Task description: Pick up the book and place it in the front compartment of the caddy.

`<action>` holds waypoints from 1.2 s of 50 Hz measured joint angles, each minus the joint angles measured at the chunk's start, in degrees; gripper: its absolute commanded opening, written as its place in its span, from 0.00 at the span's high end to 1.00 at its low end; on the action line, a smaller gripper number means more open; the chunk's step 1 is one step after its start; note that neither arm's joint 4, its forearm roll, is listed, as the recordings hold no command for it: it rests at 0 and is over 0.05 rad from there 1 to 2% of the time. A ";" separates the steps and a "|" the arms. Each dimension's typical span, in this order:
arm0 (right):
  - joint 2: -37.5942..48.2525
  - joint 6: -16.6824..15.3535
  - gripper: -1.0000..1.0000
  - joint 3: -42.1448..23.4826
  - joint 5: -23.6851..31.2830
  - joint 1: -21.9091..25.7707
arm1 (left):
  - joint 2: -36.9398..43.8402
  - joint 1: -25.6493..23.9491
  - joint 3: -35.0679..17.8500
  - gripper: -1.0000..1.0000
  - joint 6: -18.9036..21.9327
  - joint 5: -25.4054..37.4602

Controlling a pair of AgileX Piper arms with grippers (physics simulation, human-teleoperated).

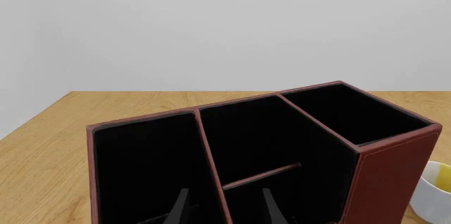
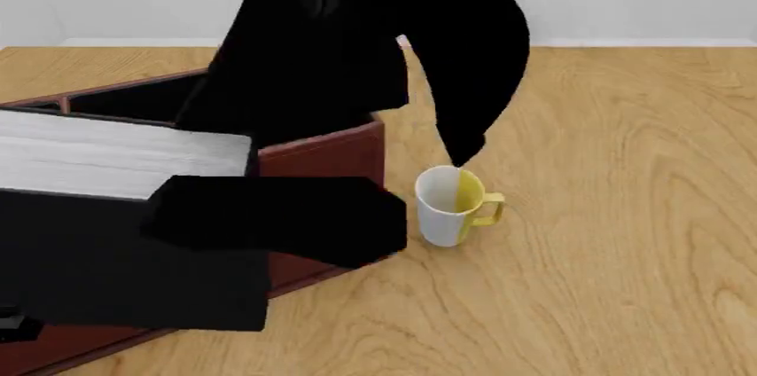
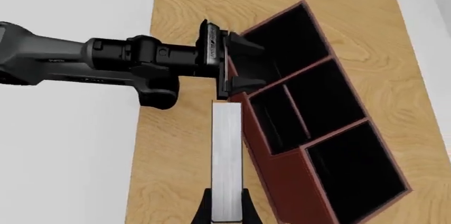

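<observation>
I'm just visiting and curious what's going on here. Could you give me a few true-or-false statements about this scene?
1. The right pincer grips the book. True.
2. The book lies inside the caddy. False: it is held in the pincer, not in any compartment.
3. A white-and-yellow mug stands on the table beside the caddy. True.
4. The left pincer holds the mug. False: it is open and empty, pointing into the caddy.

Front view looks forward-down, wrist views hover close — all share the caddy (image 1: 384, 168).
</observation>
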 measured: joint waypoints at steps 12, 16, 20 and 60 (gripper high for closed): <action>2.06 -1.26 1.00 -17.76 6.64 2.93 | 0.00 0.00 0.00 0.00 0.00 0.00; 3.11 -3.36 1.00 -22.30 8.05 2.97 | 0.00 0.00 0.00 0.00 0.00 0.00; 3.93 -6.17 1.00 -25.68 9.01 3.23 | 0.00 0.00 0.00 0.00 0.00 0.00; 13.64 -31.51 1.00 -34.99 10.72 0.72 | 0.00 0.00 0.00 0.00 0.00 0.00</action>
